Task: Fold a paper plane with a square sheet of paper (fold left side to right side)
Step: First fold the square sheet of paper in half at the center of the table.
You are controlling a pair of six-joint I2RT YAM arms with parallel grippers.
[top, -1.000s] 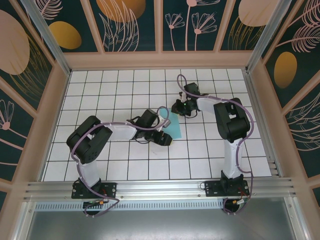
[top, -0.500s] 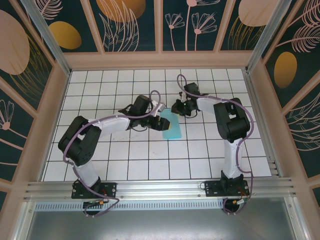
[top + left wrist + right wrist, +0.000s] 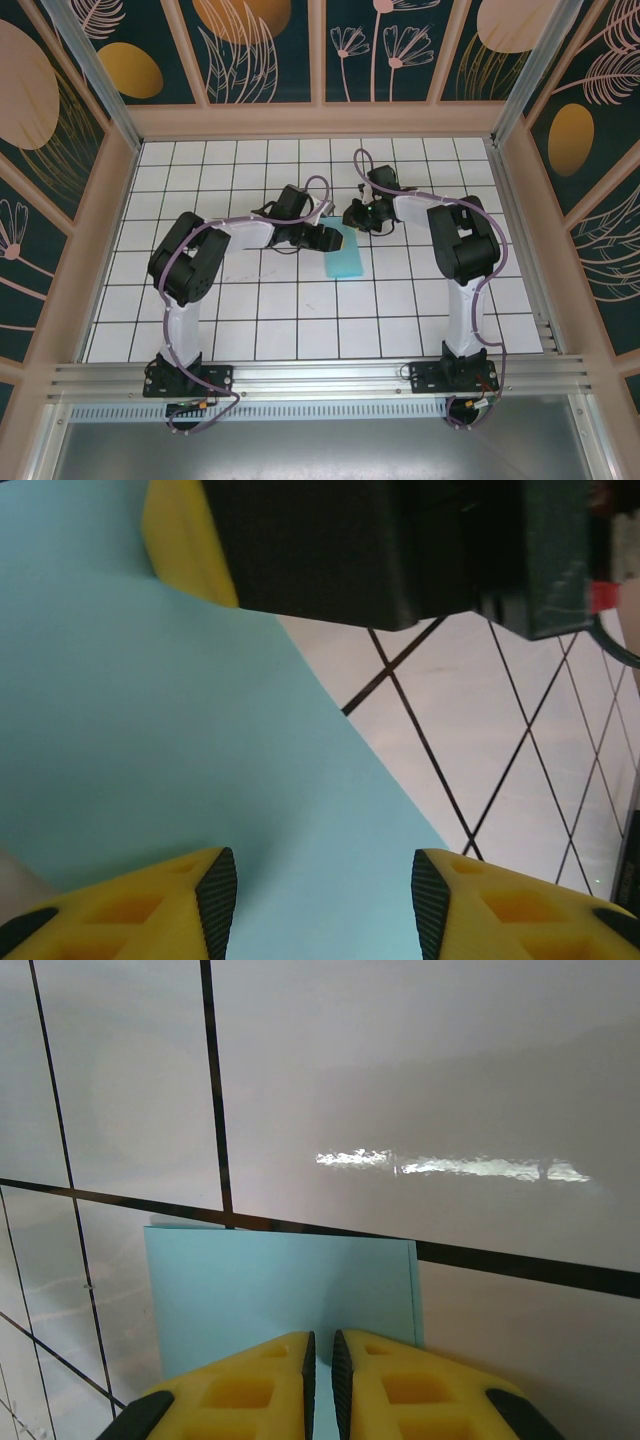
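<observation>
The left hand point(image 3: 325, 900), open, hangs over the turquoise paper point(image 3: 346, 258) at frame centre; the right hand point(image 3: 321, 1360), closed, sits at the paper's upper edge on the white worktop point(image 3: 300, 320).

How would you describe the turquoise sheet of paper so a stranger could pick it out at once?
Start at the white gridded table, then go to its middle, where the left tool and right tool meet. The sheet of paper lies flat there, a narrow rectangle. It alone is light turquoise; everything around it is white or black.
</observation>
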